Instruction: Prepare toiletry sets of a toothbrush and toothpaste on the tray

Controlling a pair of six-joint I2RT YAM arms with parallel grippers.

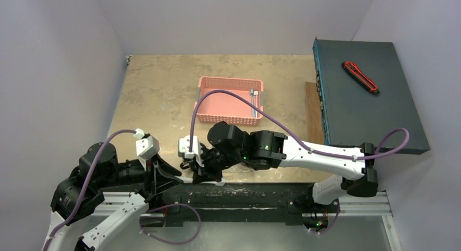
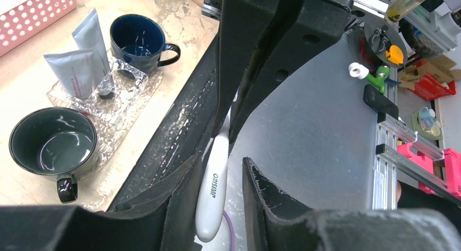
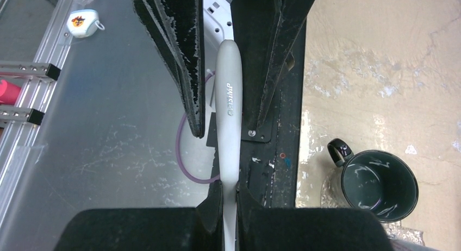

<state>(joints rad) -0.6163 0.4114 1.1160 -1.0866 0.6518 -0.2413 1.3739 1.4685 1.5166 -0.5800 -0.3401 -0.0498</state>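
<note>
Holding toothbrush [image 2: 212,191] clamped in right gripper [image 3: 229,199] above near edge of worktop [image 1: 157,99]; straddling handle with left gripper [image 2: 220,161], fingers apart, not yet gripping.

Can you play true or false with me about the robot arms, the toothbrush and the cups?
1. The right fingers pinch the white toothbrush. True.
2. The left fingers squeeze it too. False: they stand apart on either side of it, with gaps.
3. Both dark mugs are empty. True.
4. The red cutter lies in a mug. False: it lies on the dark box.
</note>
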